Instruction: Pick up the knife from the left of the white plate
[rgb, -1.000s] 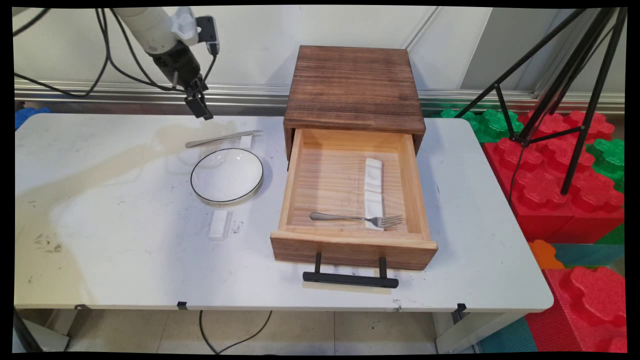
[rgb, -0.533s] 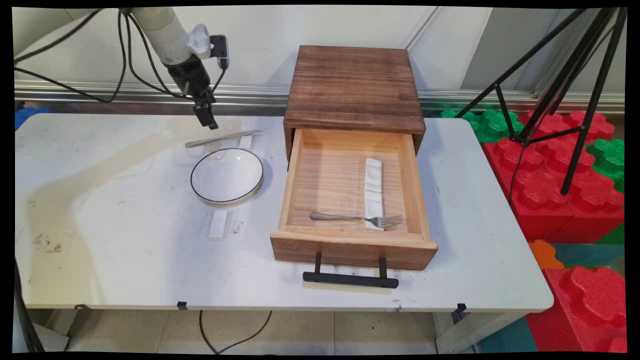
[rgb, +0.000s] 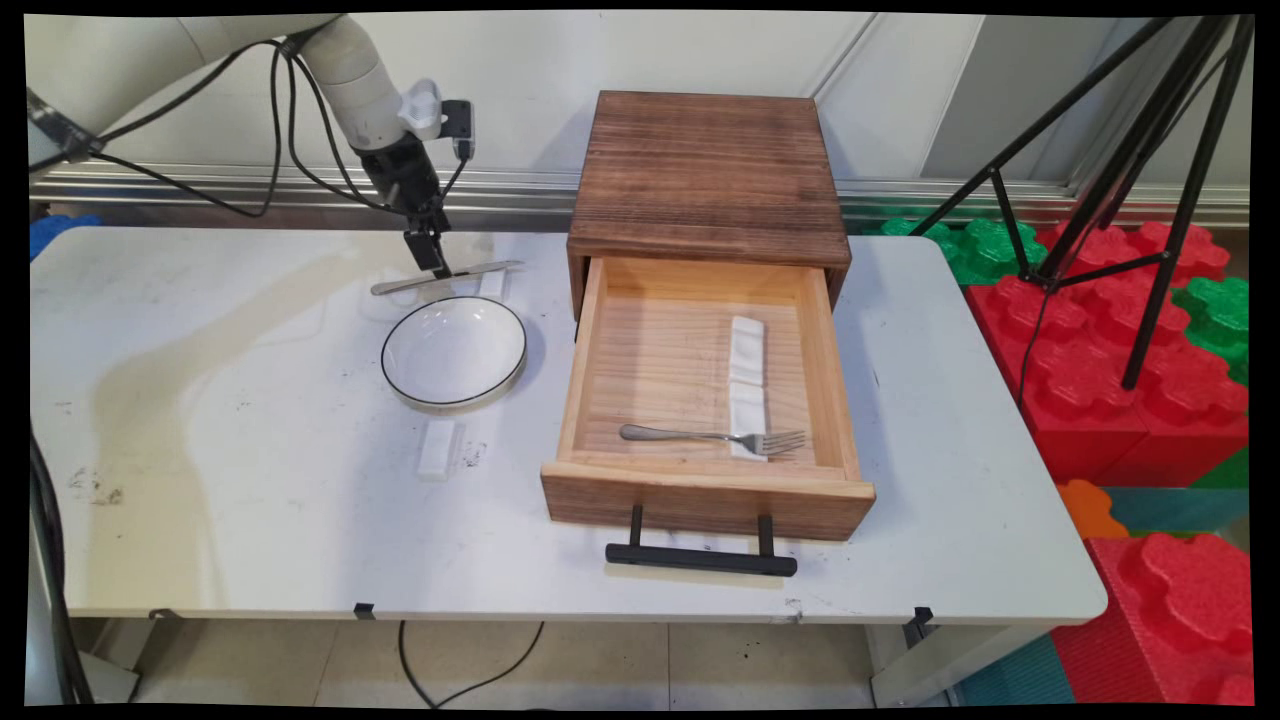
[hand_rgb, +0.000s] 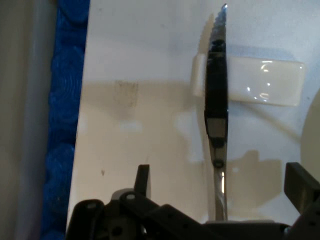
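Main view: drawer (rgb: 598, 330) holds fork (rgb: 712, 437), two white rests (rgb: 746, 372); bowl (rgb: 454, 352) seemingly empty. Gripper (rgb: 436, 268) spread, straddling knife (hand_rgb: 216, 107), contact unclear.

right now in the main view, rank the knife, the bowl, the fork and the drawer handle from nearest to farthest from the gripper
1. Knife: lying right under the gripper, at the table's far side.
2. Bowl: just nearer the camera than the knife.
3. Fork: inside the open drawer, off to the picture's right.
4. Drawer handle: black bar at the drawer's front, nearest the camera.
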